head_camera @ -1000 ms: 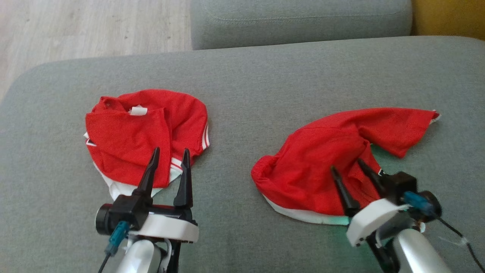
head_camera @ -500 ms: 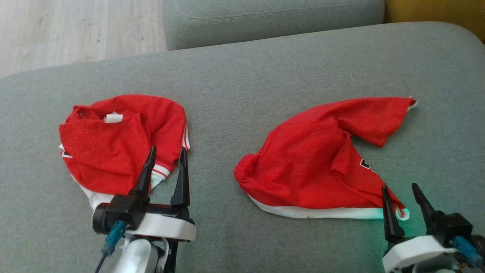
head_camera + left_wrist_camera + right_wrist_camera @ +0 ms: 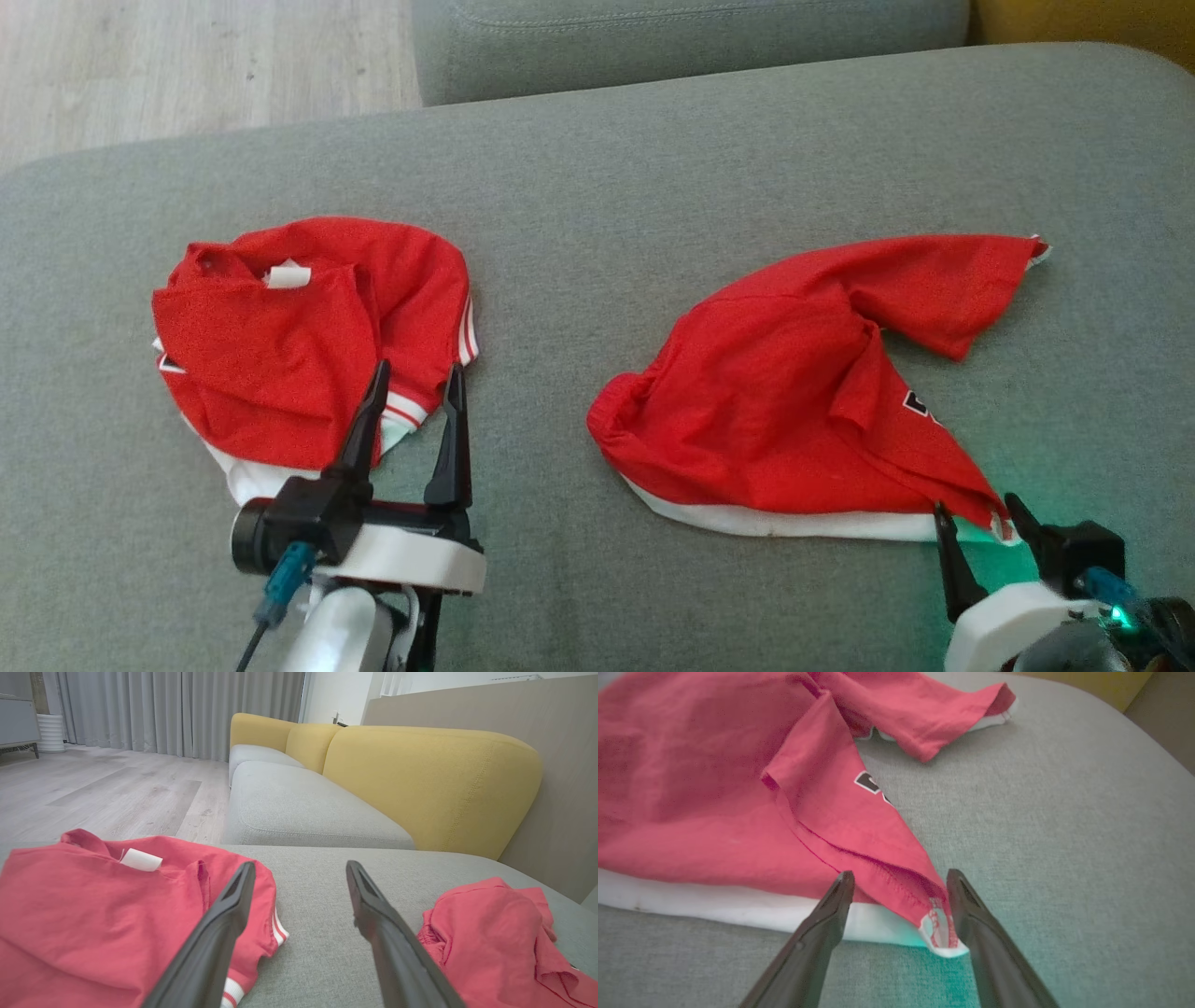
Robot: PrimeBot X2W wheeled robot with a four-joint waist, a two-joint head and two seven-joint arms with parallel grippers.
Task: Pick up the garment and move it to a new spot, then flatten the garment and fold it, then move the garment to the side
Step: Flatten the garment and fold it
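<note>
Both released. Right gripper (image 3: 976, 506) retreated lower right, straddling white-edged red cloth (image 3: 775, 411) corner; left gripper (image 3: 418, 369) unmoved over striped-trim red jersey (image 3: 280, 355), ungrasped.

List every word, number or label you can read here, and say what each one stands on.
Nothing reads in full.
On the other red cloth, a dark print: mostly folded under, unreadable.
On the garment, a white tag: no lettering can be made out.
At the garment's edge, a dark mark: too small to read.
On the other red cloth's white corner, a red pattern: blurred.
</note>
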